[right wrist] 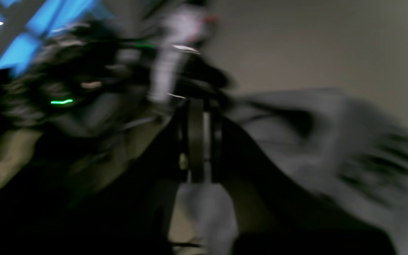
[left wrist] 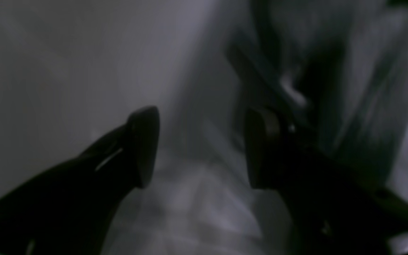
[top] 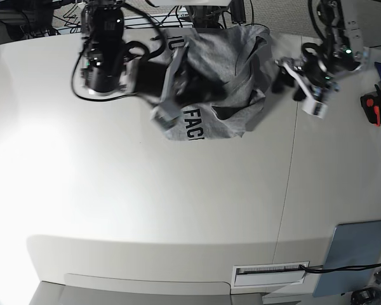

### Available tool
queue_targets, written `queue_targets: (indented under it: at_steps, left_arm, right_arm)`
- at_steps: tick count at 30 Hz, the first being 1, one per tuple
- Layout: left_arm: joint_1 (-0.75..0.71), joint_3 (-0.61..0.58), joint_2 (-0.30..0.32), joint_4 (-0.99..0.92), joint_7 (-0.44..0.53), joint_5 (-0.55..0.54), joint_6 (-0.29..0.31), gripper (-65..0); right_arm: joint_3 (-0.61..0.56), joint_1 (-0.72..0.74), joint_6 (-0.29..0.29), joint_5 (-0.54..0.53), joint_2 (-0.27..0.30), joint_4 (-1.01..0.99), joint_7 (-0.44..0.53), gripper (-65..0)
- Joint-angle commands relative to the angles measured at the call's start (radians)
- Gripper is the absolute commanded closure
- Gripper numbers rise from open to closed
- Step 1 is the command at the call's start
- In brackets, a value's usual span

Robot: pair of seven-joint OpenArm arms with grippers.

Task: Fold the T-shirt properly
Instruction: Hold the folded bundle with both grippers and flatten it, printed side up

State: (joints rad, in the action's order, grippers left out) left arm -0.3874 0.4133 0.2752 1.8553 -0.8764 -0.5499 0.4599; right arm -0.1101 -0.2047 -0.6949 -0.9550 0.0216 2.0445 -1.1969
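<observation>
While right end effector (right wrist: 201, 141) clamps T-shirt (top: 232, 70) | left end effector (left wrist: 200, 148) agape

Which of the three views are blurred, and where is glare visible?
Right wrist view: strong motion blur over the T-shirt. Left wrist view: dark and soft, though the open left claw is readable. Base view: sharp, with white glare on the table at left.

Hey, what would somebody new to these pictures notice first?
The crumpled grey T-shirt bunched at the far edge of the white table, black lettering showing on its near flap. The right end effector is shut on a fold of it, lifting the cloth; the left end effector hangs open beside the shirt.
</observation>
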Motion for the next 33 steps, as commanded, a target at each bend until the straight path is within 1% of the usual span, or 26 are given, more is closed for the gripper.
queue_targets:
  at_steps: [1, 3, 4, 6, 7, 9, 12, 14, 15, 16, 18, 20, 23, 25, 28, 29, 31, 33]
  left_arm:
    - [0.003, 0.027, 0.013, 0.029, 0.019, -0.031, 0.004, -38.4]
    - [0.002, 0.064, 0.013, 0.047, -0.017, -0.111, 0.026, -37.1]
    - [0.002, 0.077, 0.013, 0.056, -0.048, -0.173, 0.063, -34.5]
    - [-0.006, 0.084, 0.011, 0.073, -0.109, -0.322, 0.142, -27.3]
    - [-0.012, 0.082, 0.007, 0.082, -0.136, -0.393, 0.177, -23.9]
    - [-0.029, 0.076, -0.007, 0.102, -0.189, -0.496, 0.238, -17.3]
    - [-0.061, 0.046, -0.021, 0.112, -0.279, -0.602, 0.238, -8.8]
    - [-0.077, 0.01, -0.026, 0.111, -0.33, -0.614, 0.238, -6.2]
    - [-0.084, -0.013, -0.026, 0.111, -0.352, -0.613, 0.238, -5.4]
    - [-0.089, -0.035, -0.026, 0.111, -0.374, -0.606, 0.238, -4.9]
    - [-0.099, -0.082, -0.026, 0.106, -0.384, -0.565, 0.238, -4.9]
    - [-0.103, -0.134, -0.026, 0.095, -0.383, -0.482, 0.238, -4.9]
    - [-0.102, -0.203, -0.026, 0.061, -0.377, -0.363, 0.228, -4.9]
    - [-0.098, -0.233, -0.026, 0.025, -0.322, -0.291, 0.223, -4.9]
    - [-0.087, -0.248, -0.026, -0.036, -0.161, -0.146, 0.151, -4.9]
    - [-0.076, -0.248, -0.026, -0.058, -0.127, -0.099, 0.132, -4.9]
    - [-0.04, -0.248, -0.026, -0.101, -0.109, -0.026, 0.116, -4.9]
    - [0.004, -0.248, -0.025, -0.153, -0.109, 0.009, 0.116, -4.9]
  right_arm:
    - [0.029, 0.008, -0.003, 0.027, -0.002, 0.019, 0.042, -3.0]
    - [0.089, 0.011, -0.003, 0.156, -0.002, 0.019, 0.085, -3.0]
    - [0.113, 0.014, 0.006, 0.209, 0.002, 0.019, 0.104, -3.0]
    - [0.13, 0.031, 0.059, 0.285, 0.022, 0.019, 0.127, -2.0]
    - [0.129, 0.04, 0.07, 0.308, 0.034, 0.019, 0.128, -0.8]
    - [0.109, 0.055, 0.072, 0.356, 0.058, 0.019, 0.129, 0.0]
    - [0.042, 0.058, 0.076, 0.448, 0.076, 0.012, 0.162, 0.0]
    - [-0.018, 0.058, 0.1, 0.522, 0.075, -0.001, 0.191, 0.0]
    - [-0.048, 0.058, 0.121, 0.568, 0.075, -0.01, 0.216, 0.0]
    - [-0.078, 0.062, 0.145, 0.618, 0.075, -0.024, 0.237, 0.0]
    - [-0.131, 0.082, 0.191, 0.703, 0.075, -0.063, 0.243, 0.0]
    - [-0.176, 0.107, 0.224, 0.763, 0.075, -0.117, 0.246, 0.0]
    - [-0.222, 0.149, 0.255, 0.827, 0.075, -0.206, 0.248, 0.0]
    - [-0.229, 0.173, 0.278, 0.861, 0.075, -0.25, 0.248, 0.0]
    - [-0.229, 0.187, 0.294, 0.896, 0.08, -0.275, 0.241, 0.0]
    - [-0.229, 0.185, 0.305, 0.904, 0.086, -0.275, 0.241, 0.0]
    - [-0.229, 0.185, 0.335, 0.927, 0.111, -0.275, 0.239, 0.0]
    - [-0.229, 0.185, 0.353, 0.929, 0.145, -0.275, 0.236, 0.0]
